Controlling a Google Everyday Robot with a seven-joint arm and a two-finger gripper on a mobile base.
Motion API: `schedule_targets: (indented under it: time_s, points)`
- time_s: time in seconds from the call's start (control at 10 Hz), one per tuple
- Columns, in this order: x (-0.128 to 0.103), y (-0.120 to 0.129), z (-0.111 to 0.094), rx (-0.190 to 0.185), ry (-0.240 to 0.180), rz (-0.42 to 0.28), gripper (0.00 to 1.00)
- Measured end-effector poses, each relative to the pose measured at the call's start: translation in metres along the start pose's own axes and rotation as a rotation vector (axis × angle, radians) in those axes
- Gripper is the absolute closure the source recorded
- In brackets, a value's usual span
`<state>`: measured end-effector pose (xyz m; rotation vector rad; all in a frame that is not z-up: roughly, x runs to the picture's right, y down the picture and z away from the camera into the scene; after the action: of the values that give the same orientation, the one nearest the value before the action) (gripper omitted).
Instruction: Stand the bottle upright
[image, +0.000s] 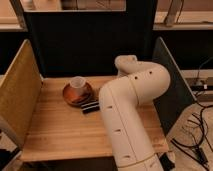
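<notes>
The white bottle does not show in the camera view; it is hidden or out of view. The gripper does not show either. My large white arm (131, 107) bends over the right half of the wooden table (60, 130) and covers whatever lies behind it. A translucent cup (77, 83) stands on a brown plate (68, 95) at the back middle of the table. A black rectangular bar (90, 107) lies just in front of the plate, next to the arm.
A tan panel (17, 92) walls the table's left side, a dark panel (80, 45) the back, and a dark grey panel (172, 80) the right. Cables (192, 137) lie on the floor at the right.
</notes>
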<state>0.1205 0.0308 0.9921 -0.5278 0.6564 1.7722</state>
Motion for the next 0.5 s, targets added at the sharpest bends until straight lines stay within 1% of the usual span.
schedule_targets:
  time_s: [0.1,0.2,0.4,0.5]
  points:
    - [-0.0002,0.0004,0.0000,0.001,-0.001,-0.001,0.28]
    - [-0.0023,0.0015,-0.0006,0.000,-0.009,-0.002,0.40]
    - [-0.0048,0.0057,-0.0027,-0.004,-0.024,-0.007,0.58]
    - [-0.0041,0.0075,-0.0028,-0.005,-0.026,-0.010,0.70]
